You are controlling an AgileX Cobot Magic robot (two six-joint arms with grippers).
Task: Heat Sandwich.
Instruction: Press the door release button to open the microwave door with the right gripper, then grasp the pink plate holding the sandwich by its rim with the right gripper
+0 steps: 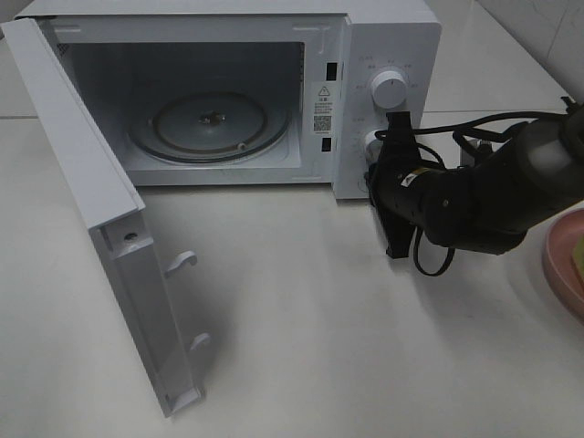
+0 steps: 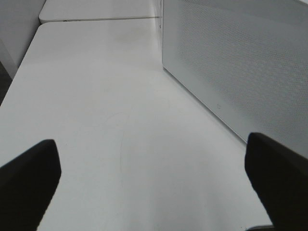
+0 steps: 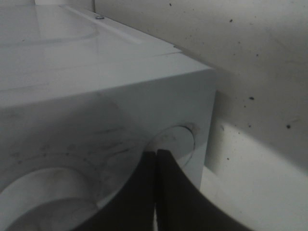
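The white microwave [image 1: 383,36] stands at the back with its door [image 1: 109,228] swung wide open to the left. Its glass turntable [image 1: 210,123] is bare. Only a yellow-green sliver of the sandwich [image 1: 578,259] shows, on the pink plate [image 1: 557,260] cut off by the right edge. My right gripper [image 1: 378,146] is shut, with its tips against the control panel at the lower knob [image 3: 175,139]; nothing shows between its fingers [image 3: 166,192]. My left gripper [image 2: 154,187] is open and empty, low over the table beside the door's perforated panel [image 2: 240,62]. It is out of the exterior view.
The upper knob [image 1: 390,88] is above my right gripper. Black cables [image 1: 474,132] trail from the right arm, which lies across the table between the microwave and the plate. The open door juts far out over the left part of the white table [image 1: 319,319].
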